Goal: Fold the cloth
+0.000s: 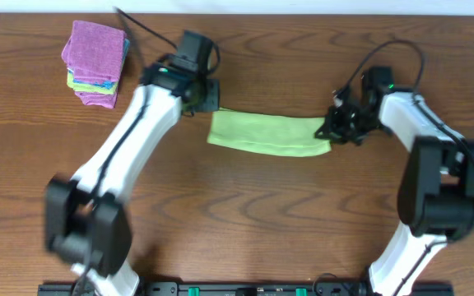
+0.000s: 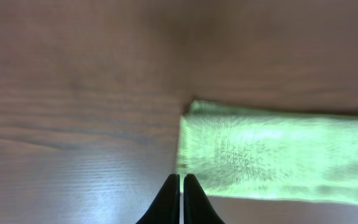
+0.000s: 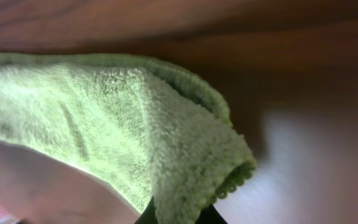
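Both white arms reach in over the brown wooden bench to opposite ends of the lime-green terry cloth, which lies mid-bench as a long folded strip. The left gripper is closed and empty, its fingers pressed together at the strip's left edge. The right gripper is clamped on the other end. Only its wrist view shows that pinched corner curling up.

**Cloth mid-desk, a pincer at each end**

The cloth lies across the middle of the desk — left pincer at its left end, right pincer gripping its right end. A stack of cloths sits in the far left corner, well apart.
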